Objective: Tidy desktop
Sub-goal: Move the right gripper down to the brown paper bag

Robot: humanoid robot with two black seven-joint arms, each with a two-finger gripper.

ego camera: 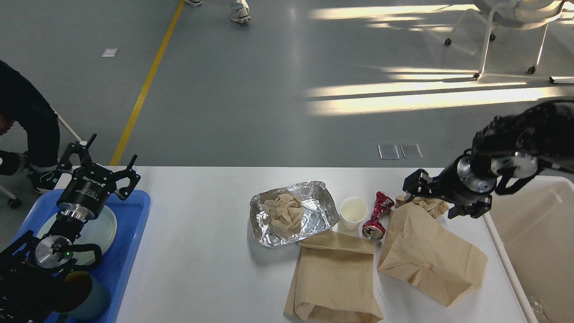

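Note:
The white desktop point(202, 251) carries a foil tray point(318, 211) with crumpled brown paper point(283, 213) in it, a white paper cup point(353, 213), a crushed red can point(378, 214), a crumpled brown paper ball point(431, 205) and two flat brown paper bags point(334, 276) point(430, 255). My right gripper point(434, 198) is open, well above the paper ball at the desktop's back right. My left gripper point(105, 163) is open and empty above the blue tray.
A blue tray point(132, 251) at the left edge holds a pale plate point(102, 226) and a dark cup point(85, 296). A cream-white bin point(538, 242) stands against the right edge. A seated person point(27, 121) is at the far left, a wheeled chair point(506, 27) at the back right.

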